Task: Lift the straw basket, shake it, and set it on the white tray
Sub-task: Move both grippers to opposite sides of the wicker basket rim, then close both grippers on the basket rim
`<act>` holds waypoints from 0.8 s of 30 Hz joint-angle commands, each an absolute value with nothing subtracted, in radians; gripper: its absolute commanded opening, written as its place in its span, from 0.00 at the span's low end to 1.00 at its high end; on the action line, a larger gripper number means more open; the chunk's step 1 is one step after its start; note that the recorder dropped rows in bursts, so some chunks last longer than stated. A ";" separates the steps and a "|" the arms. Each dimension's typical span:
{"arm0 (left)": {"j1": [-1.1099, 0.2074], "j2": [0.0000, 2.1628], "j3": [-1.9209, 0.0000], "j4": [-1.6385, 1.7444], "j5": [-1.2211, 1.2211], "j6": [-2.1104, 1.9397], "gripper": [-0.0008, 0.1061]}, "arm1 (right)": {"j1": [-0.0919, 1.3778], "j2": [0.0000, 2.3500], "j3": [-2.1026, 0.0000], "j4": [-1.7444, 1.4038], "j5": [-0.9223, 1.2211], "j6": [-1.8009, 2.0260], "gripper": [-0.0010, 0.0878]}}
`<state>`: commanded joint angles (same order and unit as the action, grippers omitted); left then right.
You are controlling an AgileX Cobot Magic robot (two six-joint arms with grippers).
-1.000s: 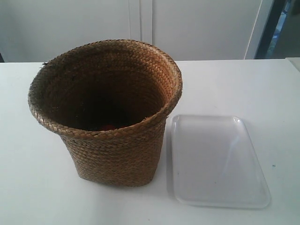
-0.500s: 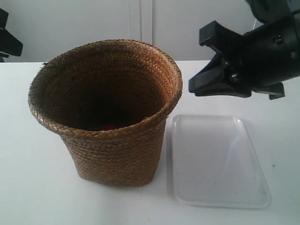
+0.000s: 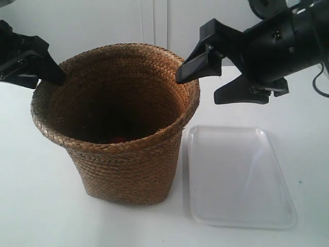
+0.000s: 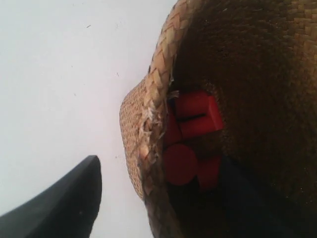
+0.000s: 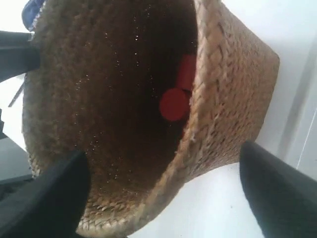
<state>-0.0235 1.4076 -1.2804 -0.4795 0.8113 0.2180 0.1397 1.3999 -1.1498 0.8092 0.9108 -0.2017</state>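
Observation:
The straw basket (image 3: 123,170) stands upright on the white table, with the white tray (image 3: 236,180) flat beside it at the exterior view's right. The arm at the exterior view's right holds its gripper (image 3: 197,88) open over the basket's rim, one finger inside and one outside. The arm at the exterior view's left has its gripper (image 3: 49,84) at the opposite rim. In the left wrist view my left gripper (image 4: 163,198) is open astride the rim (image 4: 153,99). My right gripper (image 5: 163,158) is open astride the rim (image 5: 198,124).
Several red blocks (image 4: 190,134) lie in the bottom of the basket, also visible as red blocks (image 5: 174,104) in the right wrist view. The white table (image 3: 41,206) extends around the basket, with a white wall (image 3: 103,25) behind it.
One second ago no arm was in view. Both grippers have come in from the sides and now reach the basket's rim. Basket and tray have not moved.

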 joint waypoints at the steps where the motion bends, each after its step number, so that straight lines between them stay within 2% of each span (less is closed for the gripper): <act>1: -0.023 1.418 -1.280 -0.488 0.812 0.218 0.66 | 0.140 1.419 -1.150 0.814 0.901 -0.202 0.88; 7: -0.023 1.456 -1.280 -0.541 0.811 0.243 0.66 | 0.140 1.491 -1.150 0.824 0.888 -0.202 0.83; 10: -0.023 1.467 -1.280 -0.549 0.799 0.245 0.66 | 0.140 1.524 -1.150 0.846 0.860 -0.181 0.76; 19: -0.023 1.520 -1.280 -0.573 0.769 0.271 0.66 | 0.140 1.579 -1.153 0.922 0.806 -0.152 0.48; 22: -0.023 1.528 -1.280 -0.600 0.769 0.271 0.65 | 0.140 1.596 -1.153 0.932 0.819 -0.154 0.35; 24: -0.023 1.528 -1.280 -0.614 0.769 0.271 0.53 | 0.140 1.598 -1.153 0.932 0.824 -0.156 0.22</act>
